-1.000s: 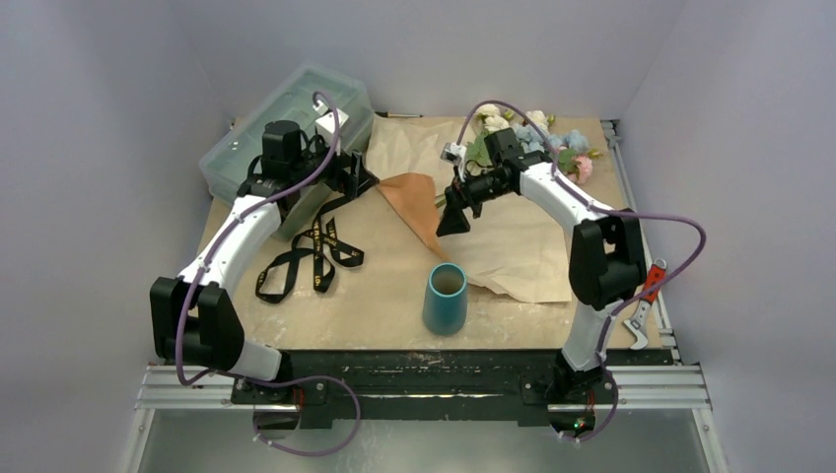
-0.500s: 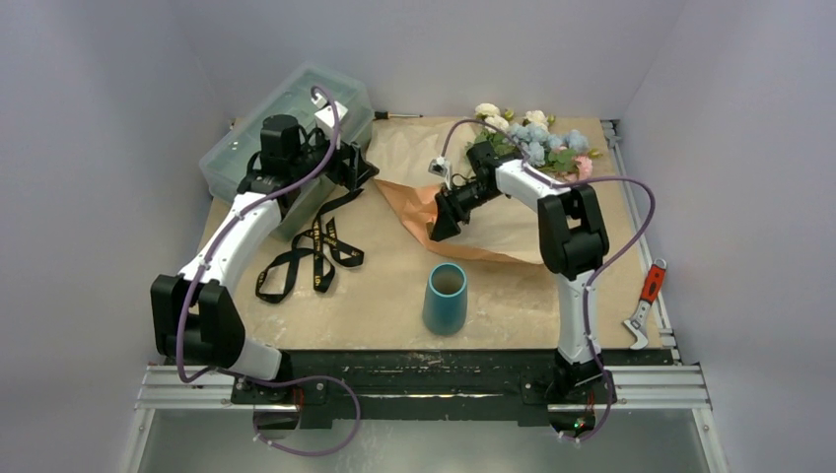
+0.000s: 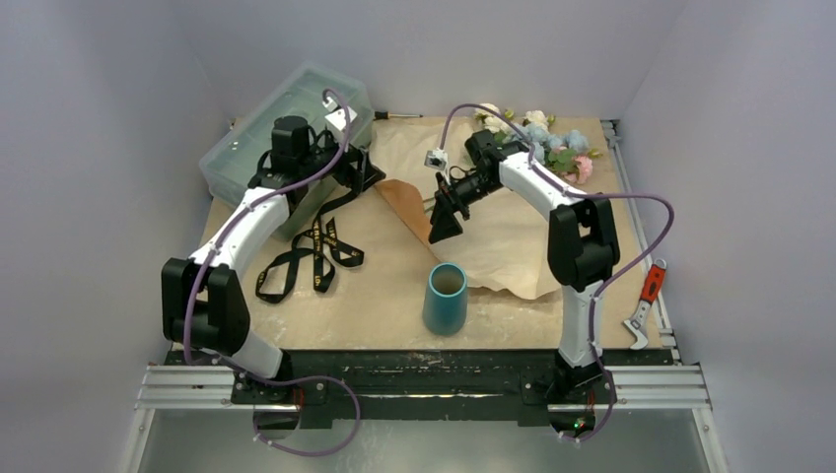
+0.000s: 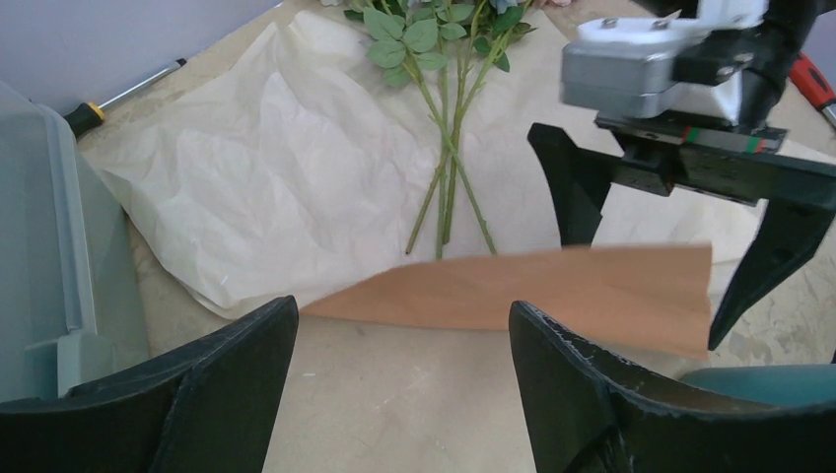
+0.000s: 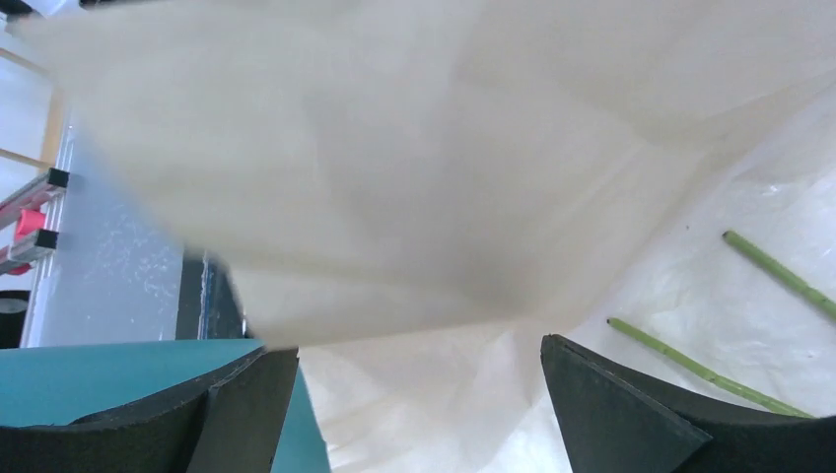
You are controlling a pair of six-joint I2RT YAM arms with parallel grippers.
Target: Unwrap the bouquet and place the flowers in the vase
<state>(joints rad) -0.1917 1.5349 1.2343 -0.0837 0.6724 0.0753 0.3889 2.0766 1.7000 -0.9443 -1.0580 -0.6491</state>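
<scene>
While both pairs of jaws stood apart and empty, the flowers (image 3: pixel 540 133) looked light and floppy, best pinched by their thin stems.

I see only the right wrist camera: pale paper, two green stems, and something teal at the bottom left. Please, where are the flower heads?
Observer: The flowers lie at the far right, on the opened tan paper, with the heads at the far end.
Operator: Is the teal thing the vase, and does it stand?
Observer: Yes. The vase stands upright at the near side, mouth up, with nothing in it.
Operator: Is the ribbon on the stems?
Observer: No. The black ribbon lies loose, apart from the stems, left of the vase and in front of the toolbox.
</scene>
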